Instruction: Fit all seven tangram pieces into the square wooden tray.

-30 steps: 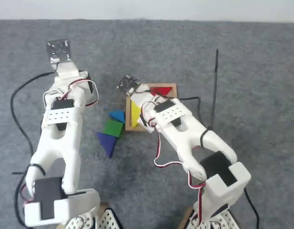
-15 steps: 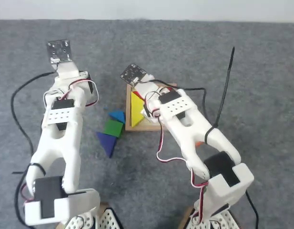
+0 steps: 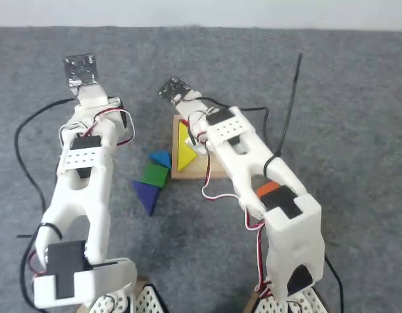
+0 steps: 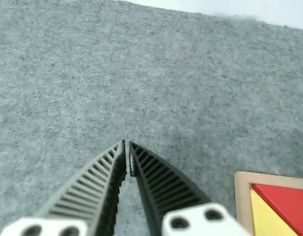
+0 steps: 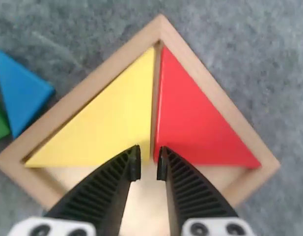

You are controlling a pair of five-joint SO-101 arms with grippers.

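A: High cam?
B: Fixed, overhead, looks down on whole table (image 3: 357, 130).
A: Wrists?
B: Right sits close above tray (image 5: 215, 93), facing down. Left low, looks along table, catches tray corner. All three share tray.

A tabletop (image 3: 357, 130) covered in coarse grey, felt-like fabric spreads beneath the left claw (image 4: 127, 144) and out on every side of it. Straight ahead of the claw, past the fabric's far edge, a plain pale wall (image 4: 269, 7) runs as a narrow band. The light is soft and even, leaving only faint shadows on the fabric.
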